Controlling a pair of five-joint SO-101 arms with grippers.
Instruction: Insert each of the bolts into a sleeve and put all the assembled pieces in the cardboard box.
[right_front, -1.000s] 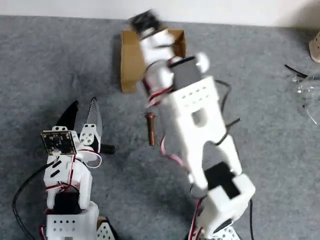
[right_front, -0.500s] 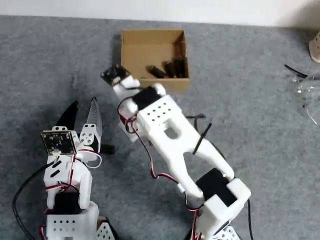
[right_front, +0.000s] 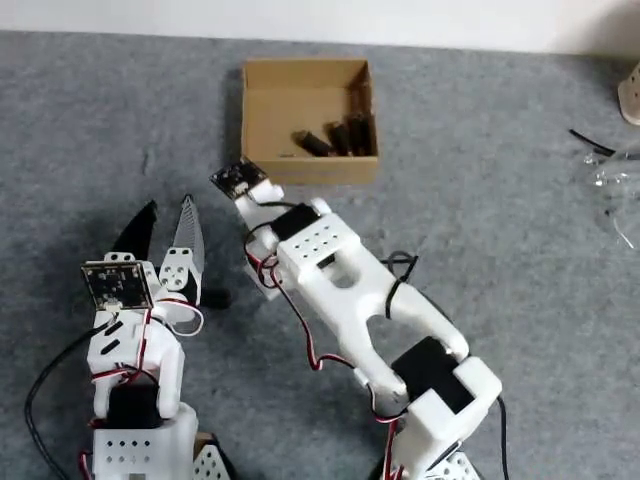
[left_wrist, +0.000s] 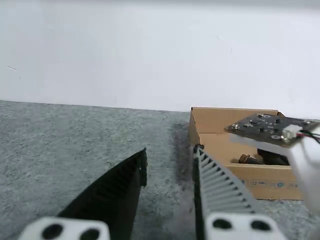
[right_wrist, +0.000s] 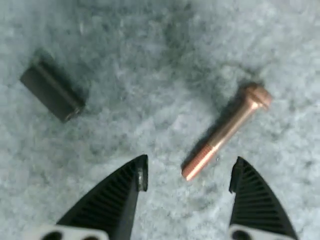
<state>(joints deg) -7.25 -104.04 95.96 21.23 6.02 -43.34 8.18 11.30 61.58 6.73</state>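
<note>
Directly beneath the right gripper (right_wrist: 190, 167), its jaws spread wide and empty, a copper bolt (right_wrist: 227, 132) lies flat on grey carpet (right_wrist: 150, 40). It looks rigid, light and smooth, likely to roll, so it is best pinched mid-shank. A black sleeve (right_wrist: 51, 93) lies apart from it. The left gripper (left_wrist: 170, 152) rests parted, holding nothing. Farthest off, the cardboard box (right_front: 262, 120) holds dark pieces (right_front: 335, 138).

Bright, even light falls from above on the grey table (right_front: 520, 250). The cardboard box (right_front: 305, 168) casts a soft shadow along one outer side. The bolt (right_wrist: 227, 131) and the sleeve (right_wrist: 51, 94) each have a faint shadow close beside them. The white wall (left_wrist: 150, 50) is evenly lit.
</note>
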